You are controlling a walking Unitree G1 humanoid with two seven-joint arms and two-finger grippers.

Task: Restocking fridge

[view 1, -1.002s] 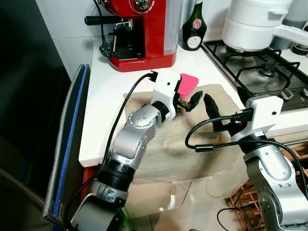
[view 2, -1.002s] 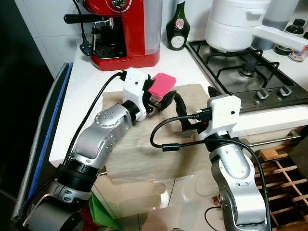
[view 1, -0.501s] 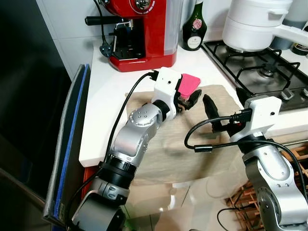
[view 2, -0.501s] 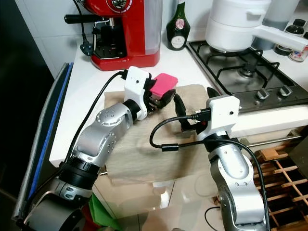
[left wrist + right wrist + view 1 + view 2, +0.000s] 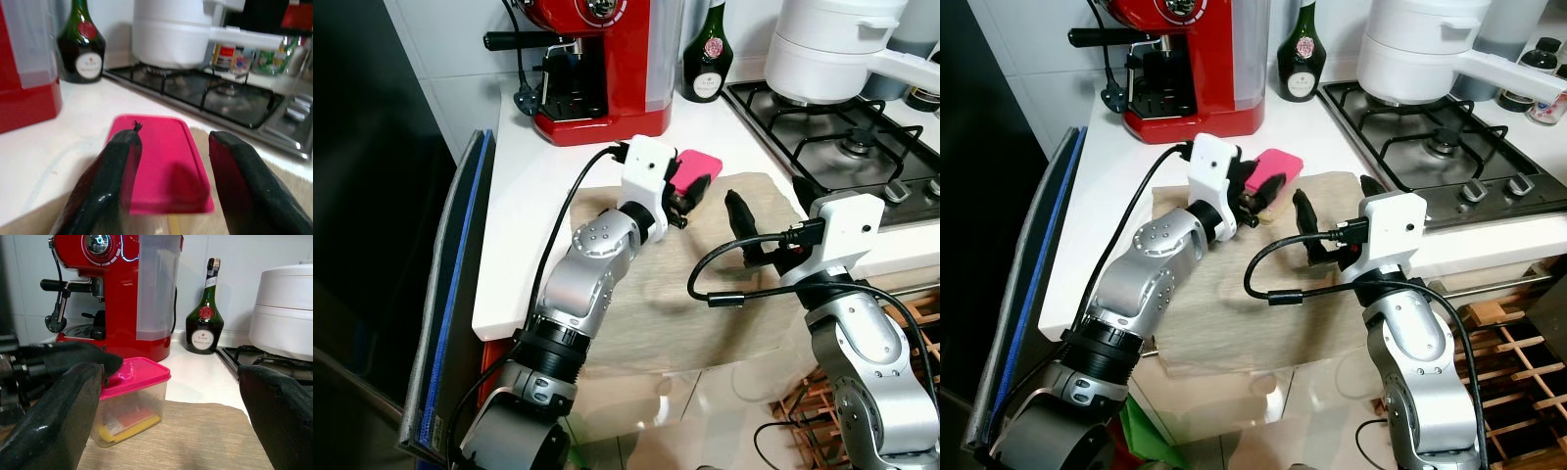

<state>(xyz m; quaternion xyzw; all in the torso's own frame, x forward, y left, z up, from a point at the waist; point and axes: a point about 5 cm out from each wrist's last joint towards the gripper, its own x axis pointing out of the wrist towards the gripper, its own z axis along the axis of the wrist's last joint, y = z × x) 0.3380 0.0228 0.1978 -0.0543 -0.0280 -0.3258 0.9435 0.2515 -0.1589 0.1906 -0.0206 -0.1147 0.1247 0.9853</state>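
On countertop mat (image 5: 705,294), one pink-lidded container (image 5: 129,399), two grippers (image 5: 690,196) (image 5: 759,235)

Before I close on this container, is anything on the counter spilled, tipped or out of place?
Nothing stands out. The pink-lidded container sits upright on the beige mat with its lid on. The left gripper is open around the lid, and the right gripper is open beside it. No spills.

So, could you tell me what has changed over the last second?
The left gripper has moved slightly by the pink-lidded container, its open fingers now on either side of the lid, not yet gripping. The right gripper, the container and the placemat stayed put.
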